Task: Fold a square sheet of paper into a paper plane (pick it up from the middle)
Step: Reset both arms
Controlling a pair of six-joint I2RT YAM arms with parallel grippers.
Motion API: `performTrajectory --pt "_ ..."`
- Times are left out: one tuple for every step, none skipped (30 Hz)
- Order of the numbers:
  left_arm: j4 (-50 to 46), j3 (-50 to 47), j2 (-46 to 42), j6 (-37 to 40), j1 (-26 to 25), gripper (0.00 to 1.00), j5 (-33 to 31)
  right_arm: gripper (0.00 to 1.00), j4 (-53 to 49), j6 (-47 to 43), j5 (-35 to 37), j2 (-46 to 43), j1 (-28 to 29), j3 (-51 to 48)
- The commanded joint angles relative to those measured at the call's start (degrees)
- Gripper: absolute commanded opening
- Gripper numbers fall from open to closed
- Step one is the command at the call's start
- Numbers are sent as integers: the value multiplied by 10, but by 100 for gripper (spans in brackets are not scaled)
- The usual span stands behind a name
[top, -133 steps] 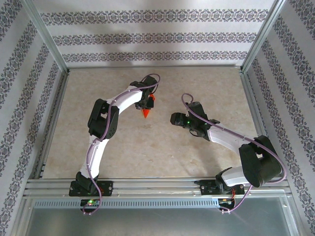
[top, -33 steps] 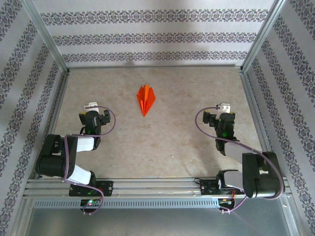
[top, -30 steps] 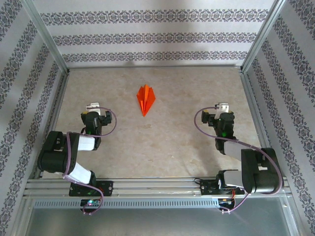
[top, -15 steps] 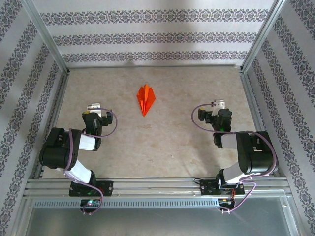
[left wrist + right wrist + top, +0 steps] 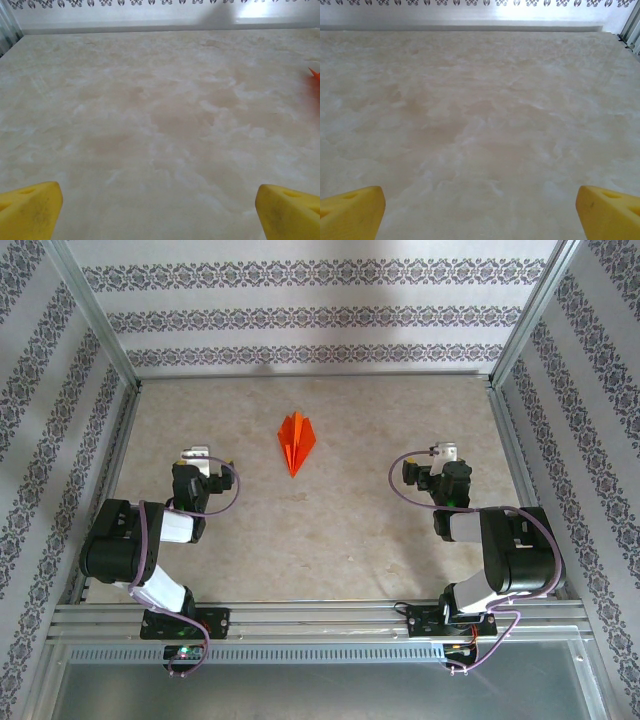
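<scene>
Marbled beige table (image 5: 340, 530), one slab, fenced by three walls (image 5: 320, 310) of grey floral-striped paper and a metal frame (image 5: 95, 310); my two arms sit folded back at its near edge, the left arm (image 5: 130, 550) on one side and the right arm (image 5: 510, 560) on the other, well apart; each carries one pincer. My left pincer (image 5: 160, 212) stands wide open, its two yellow fingers (image 5: 30, 210) at opposite lower corners of the wrist view with bare table between them, gripping nothing; my right pincer (image 5: 480, 212) is spread just as wide, its two yellow fingertips (image 5: 607, 212) apart and empty. One paper plane (image 5: 296, 441), bright orange-red, lies flat on the table toward the far middle, between the two pincers and beyond them, touched by neither; its narrow point faces the near edge, its broad end the back wall; a sliver of it shows at the right edge of the left wrist view.
</scene>
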Motion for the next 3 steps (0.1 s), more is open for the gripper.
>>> performTrajectory --pt "-9 8 0 9 9 99 16 98 18 4 3 2 -3 12" --pt "-6 7 2 10 9 99 16 98 18 4 3 2 -3 12" --pt "-5 7 2 10 9 99 16 98 19 3 3 1 -3 12"
